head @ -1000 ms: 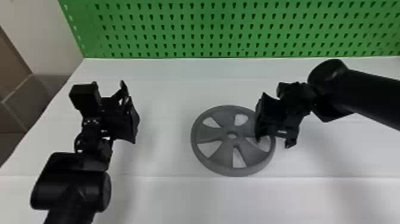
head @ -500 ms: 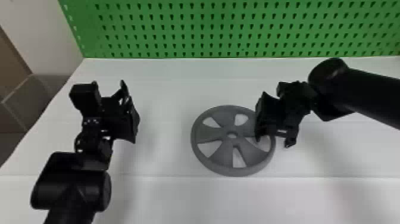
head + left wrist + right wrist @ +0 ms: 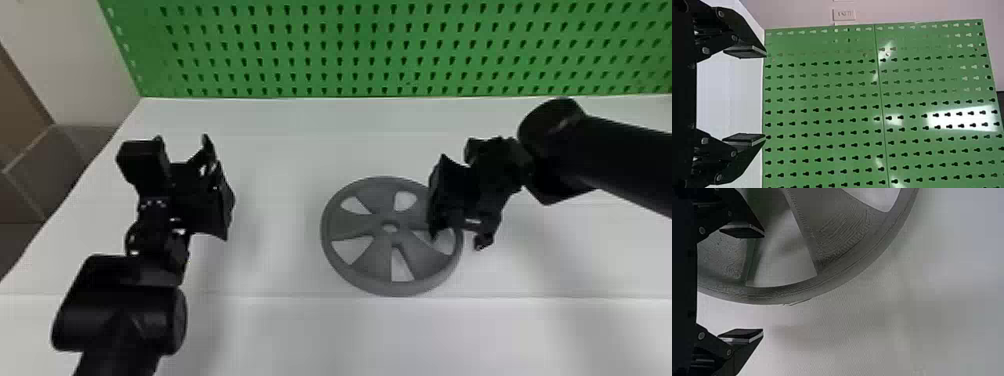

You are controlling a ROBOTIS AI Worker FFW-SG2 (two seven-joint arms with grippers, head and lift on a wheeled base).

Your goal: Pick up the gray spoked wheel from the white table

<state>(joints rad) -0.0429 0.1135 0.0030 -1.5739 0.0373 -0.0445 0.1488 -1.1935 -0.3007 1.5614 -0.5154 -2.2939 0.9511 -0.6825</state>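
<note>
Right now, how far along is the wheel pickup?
The reach looks mostly done: the right tool is at the gray spoked wheel, open fingers either side of its rim. Nothing is in hand; the left tool is open, away from the wheel. Gripping and lifting it off the white table remain.

No words, brands or numbers could be read. A small pale plate [image 3: 839, 11] bore a short line of dark marks, too blurred to make out, on the pale wall [image 3: 797, 11] in the left wrist view. It was mounted just beside the edge of the green perforated board [image 3: 350, 36], which stood at 12 o'clock in the head view.
</note>
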